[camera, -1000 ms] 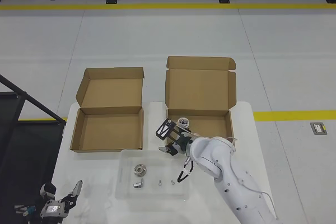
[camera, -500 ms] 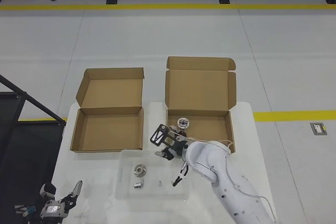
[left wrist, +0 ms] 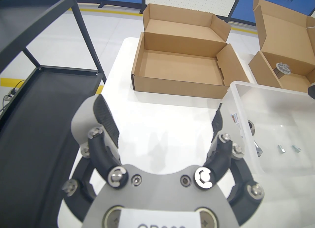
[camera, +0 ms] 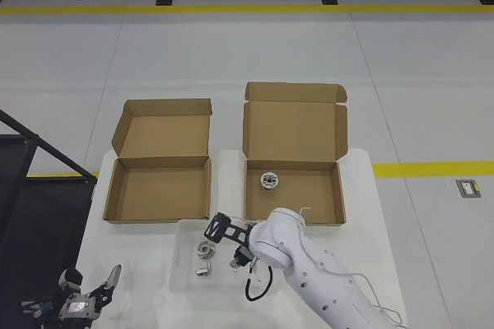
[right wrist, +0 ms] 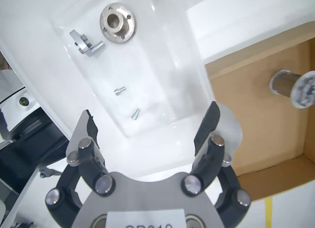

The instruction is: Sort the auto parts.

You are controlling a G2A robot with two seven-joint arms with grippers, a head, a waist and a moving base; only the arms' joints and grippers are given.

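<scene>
Parts of bare metal are seen ahead of the right jaws, which are spread wide with nothing gripped and are poised over a clear plastic bin (right wrist: 187,71) on the white table (camera: 140,255). Closest ahead of these jaws, on the bin's floor, two small silver bolts (right wrist: 119,90) (right wrist: 135,113) are found, close to each other. Farther ahead, a small angular silver bracket (right wrist: 85,45) is laid just beside a round metal flange with a centre hole (right wrist: 117,23).

Off to the side of the right jaws, a spool-shaped metal part (right wrist: 292,88) is stood on its end in the right-hand brown cardboard box (camera: 313,197), whose lid is folded back.

The left jaws are likewise spread wide and nothing is held by them. They are placed over the table's corner, with a black metal rack (left wrist: 37,105) alongside. The left-hand brown cardboard box (left wrist: 177,71) is seen straight ahead of them, with its lid open.
</scene>
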